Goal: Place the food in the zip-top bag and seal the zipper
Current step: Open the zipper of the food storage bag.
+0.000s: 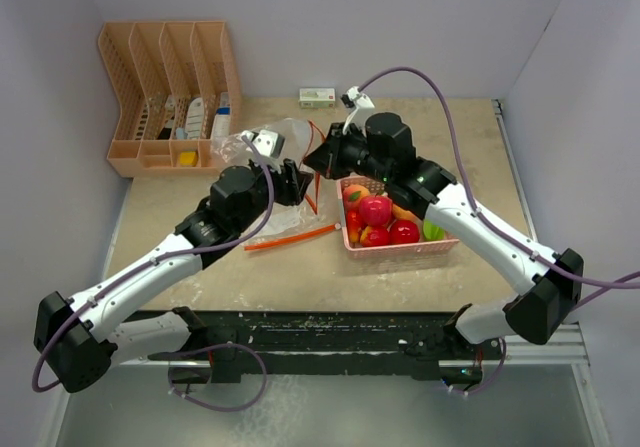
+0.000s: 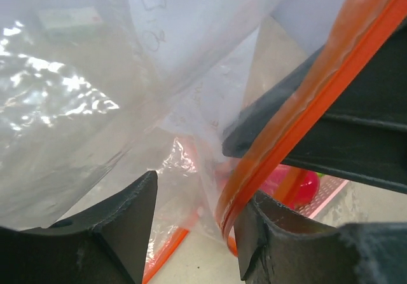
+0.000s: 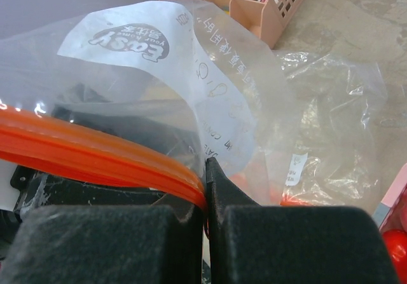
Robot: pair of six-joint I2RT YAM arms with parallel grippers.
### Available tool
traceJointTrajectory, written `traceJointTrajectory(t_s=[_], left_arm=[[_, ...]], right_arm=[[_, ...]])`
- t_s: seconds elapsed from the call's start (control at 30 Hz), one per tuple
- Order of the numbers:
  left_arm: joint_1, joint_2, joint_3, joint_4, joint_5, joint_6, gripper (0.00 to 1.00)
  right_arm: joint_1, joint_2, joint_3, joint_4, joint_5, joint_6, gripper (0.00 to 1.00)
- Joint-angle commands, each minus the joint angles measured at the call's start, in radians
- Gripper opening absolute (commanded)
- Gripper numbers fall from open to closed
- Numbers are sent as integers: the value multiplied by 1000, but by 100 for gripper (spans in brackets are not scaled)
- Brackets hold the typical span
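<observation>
Surroundings: peach rack (image 1: 170, 97), small box (image 1: 317, 97) at rear.
Obstruction: right arm (image 1: 470, 212) over basket (image 1: 400, 252).
Food (image 1: 375, 210): glossy red, green pieces, basketed.
Left claw (image 2: 202, 192): parted astride bag (image 2: 95, 106).
Right claw (image 3: 205, 192): pinches bag's orange zipper (image 3: 95, 150).

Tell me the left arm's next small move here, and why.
Probably close the left gripper on the orange zipper strip lying between its parted fingers. The right gripper already pinches the zip-top bag at its rim, and the food sits in the basket, so a second hold would let the mouth be spread.
</observation>
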Motion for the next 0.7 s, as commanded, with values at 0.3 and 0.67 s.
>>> traceJointTrajectory(t_s=[0.3,0.67], left_arm=[[-5,-16,65,-15,-97,38,0],[-5,-256,213,-473,-99,4,0]], right_arm=[[25,-48,-39,2,46,-8,0],[26,2,-112,-183,493,-32,0]])
